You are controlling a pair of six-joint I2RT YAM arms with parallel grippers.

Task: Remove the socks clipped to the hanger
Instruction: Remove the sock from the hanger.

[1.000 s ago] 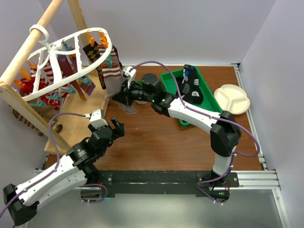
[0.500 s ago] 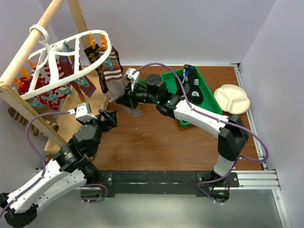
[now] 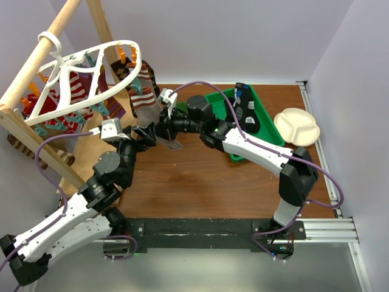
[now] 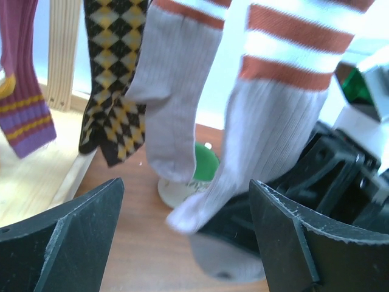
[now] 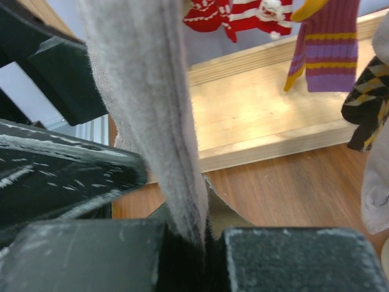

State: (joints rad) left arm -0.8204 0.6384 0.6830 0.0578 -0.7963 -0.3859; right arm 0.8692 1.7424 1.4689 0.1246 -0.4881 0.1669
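The white oval hanger (image 3: 91, 79) hangs from the wooden pole at top left, with several socks clipped to it. A grey sock with brown and white stripes (image 3: 144, 100) hangs from its right end. My right gripper (image 3: 160, 129) is shut on this sock's grey middle part, with the fabric pinched between the jaws (image 5: 194, 240). My left gripper (image 3: 146, 134) is open, right beside the right one. Between its spread fingers (image 4: 188, 243) I see striped grey socks (image 4: 273, 121), a black-and-tan checkered sock (image 4: 115, 85) and a purple sock (image 4: 24, 91).
A green bin (image 3: 214, 103) holding dark socks sits right of centre, with a white divided plate (image 3: 296, 126) beyond it. The wooden pole frame (image 3: 36, 67) and its wooden base (image 3: 91, 164) fill the left side. Red-and-white socks (image 5: 243, 15) hang further back.
My left arm has swung forward and up until its open gripper is beside the right gripper at the hanging sock. The hanger has tilted and swung. The right gripper keeps hold of the sock.
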